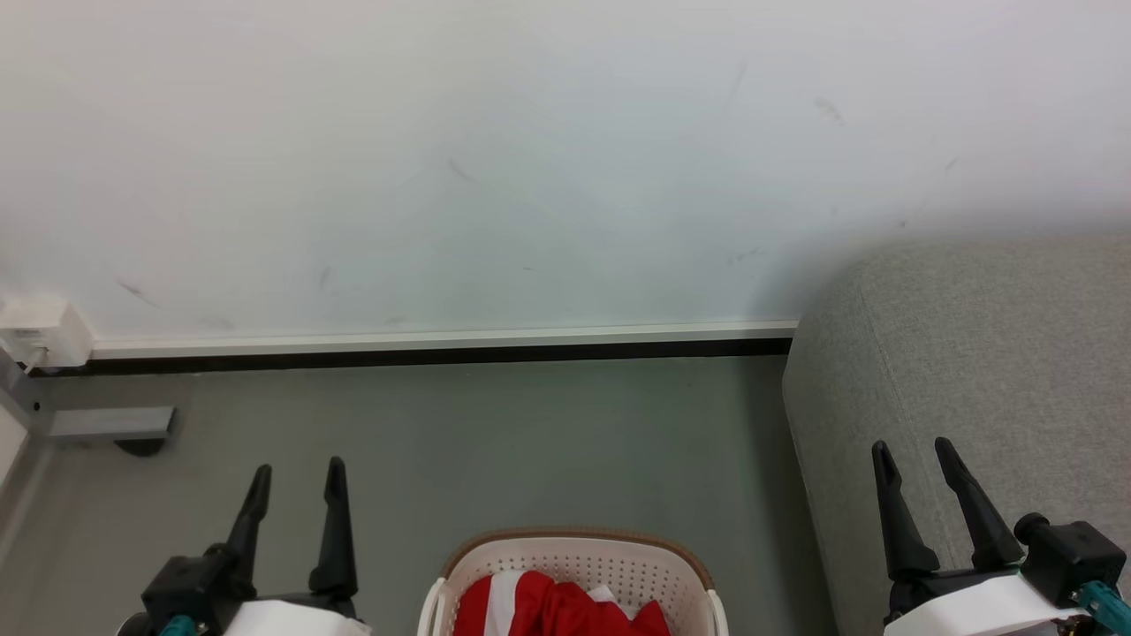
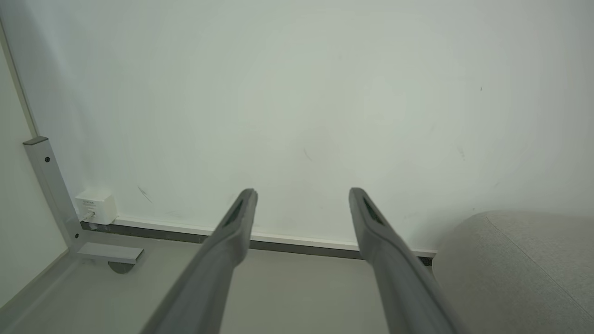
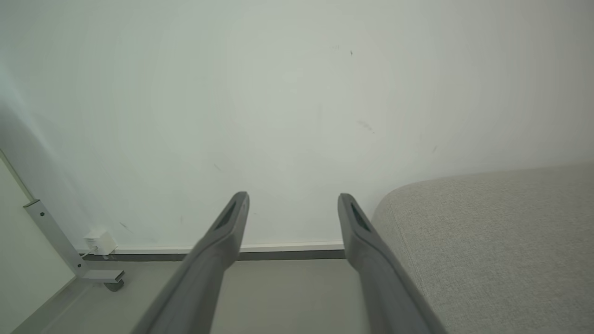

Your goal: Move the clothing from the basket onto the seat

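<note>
Looking down from the head view, the basket [image 1: 579, 537] sits on the floor [image 1: 530, 442] dead centre at the bottom edge. The clothing [image 1: 552, 608] is bunched up inside it, red with a white stripe poking out. The frame cuts off the near part of the basket, so I can't say how full it is.

The left gripper [image 1: 298, 468] hangs off to the basket's left and the right gripper [image 1: 912, 444] off to its right. Both have their fingers spread wide with nothing between them, and the wrist views agree.

Here's what matters for the next move, I reckon. Both sets of fingers point away toward the wall [image 1: 530, 177], while the clothing lies lower and closer to the robot than either pair of tips, and inward from both. So whichever arm goes has to draw back, swing toward the middle and tip downward.

The left one looks a touch nearer the basket's rim. The right one is up against the seat [image 1: 972, 353], which rises near the basket on the robot's right.

The heap is a crumpled lump with no obvious long axis, so a straight-down grab seems fine, then a sideways carry to the right.
</note>
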Tool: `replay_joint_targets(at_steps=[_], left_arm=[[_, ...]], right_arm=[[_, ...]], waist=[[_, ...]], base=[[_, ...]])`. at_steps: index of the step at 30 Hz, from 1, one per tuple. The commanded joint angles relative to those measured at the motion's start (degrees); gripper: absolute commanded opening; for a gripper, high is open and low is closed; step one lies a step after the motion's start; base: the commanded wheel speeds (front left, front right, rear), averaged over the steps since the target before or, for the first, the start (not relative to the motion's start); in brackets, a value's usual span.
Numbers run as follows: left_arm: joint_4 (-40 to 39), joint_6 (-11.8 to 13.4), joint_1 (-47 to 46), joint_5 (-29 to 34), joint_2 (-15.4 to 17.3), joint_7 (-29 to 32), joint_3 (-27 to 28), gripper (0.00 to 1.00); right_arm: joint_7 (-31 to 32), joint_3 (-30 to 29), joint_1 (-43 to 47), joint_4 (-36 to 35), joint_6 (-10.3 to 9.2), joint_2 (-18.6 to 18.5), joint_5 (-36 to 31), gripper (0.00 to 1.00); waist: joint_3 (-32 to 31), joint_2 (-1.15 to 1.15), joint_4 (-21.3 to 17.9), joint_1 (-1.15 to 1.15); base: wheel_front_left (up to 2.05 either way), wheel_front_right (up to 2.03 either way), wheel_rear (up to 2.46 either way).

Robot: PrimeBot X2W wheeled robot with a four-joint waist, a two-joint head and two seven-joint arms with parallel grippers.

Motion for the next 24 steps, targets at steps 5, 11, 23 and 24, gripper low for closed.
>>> replay_joint_targets(at_steps=[5, 11, 23, 24], left_arm=[[-0.6, 0.4, 0.6, 3.3, 0.8, -1.1, -0.4, 1.00], [-1.0, 0.8, 0.8, 5.7, 0.9, -1.9, -0.6, 1.00], [-1.5, 1.2, 1.3, 10.4, 1.1, -3.2, -1.0, 1.00], [-1.6, 1.3, 1.3, 10.5, 1.1, -3.2, -1.0, 1.00]], right_arm=[[-1.1, 0.5, -1.1, 0.0, 0.29, -0.8, -2.8, 1.00], [-1.8, 1.2, -1.0, 0.1, 0.31, -1.0, -4.5, 1.00], [-3.3, 2.3, -1.0, -0.2, 0.27, -1.5, -8.0, 1.00], [-3.3, 2.3, -1.0, -0.3, 0.28, -1.5, -8.2, 1.00]], waist=[[0.0, 0.00, -0.1, 0.00], [0.0, 0.00, -0.3, 0.00], [-0.1, 0.00, -0.6, 0.00], [-0.2, 0.00, -0.6, 0.00]], base=[[0.00, 0.00, 0.00], [0.00, 0.00, 0.00], [0.00, 0.00, 0.00], [0.00, 0.00, 0.00]])
